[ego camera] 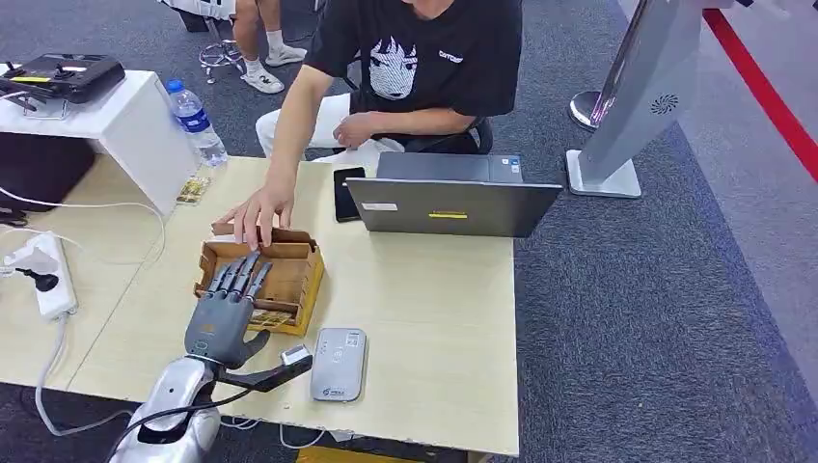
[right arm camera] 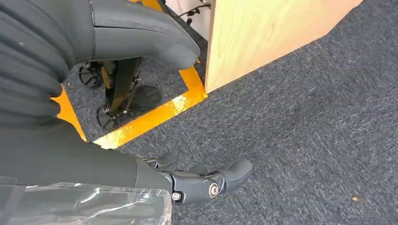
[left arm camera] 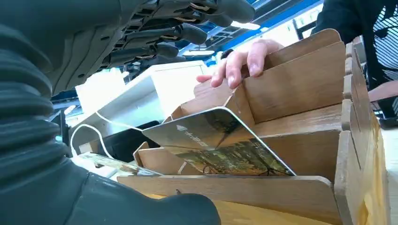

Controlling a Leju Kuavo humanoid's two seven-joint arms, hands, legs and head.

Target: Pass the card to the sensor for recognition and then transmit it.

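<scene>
A card with a forest picture leans tilted in a front slot of the wooden card box. In the head view my left hand hovers over that box with fingers stretched flat and apart, holding nothing. The left wrist view shows its fingers above the card and not touching it. The grey sensor lies flat on the table just right of the box, near the front edge. My right hand hangs beside the table over the carpet, fingers apart and empty.
A person sits behind the table with one hand on the box's far wall. A laptop and a black phone lie at the back. A water bottle and a power strip are on the left.
</scene>
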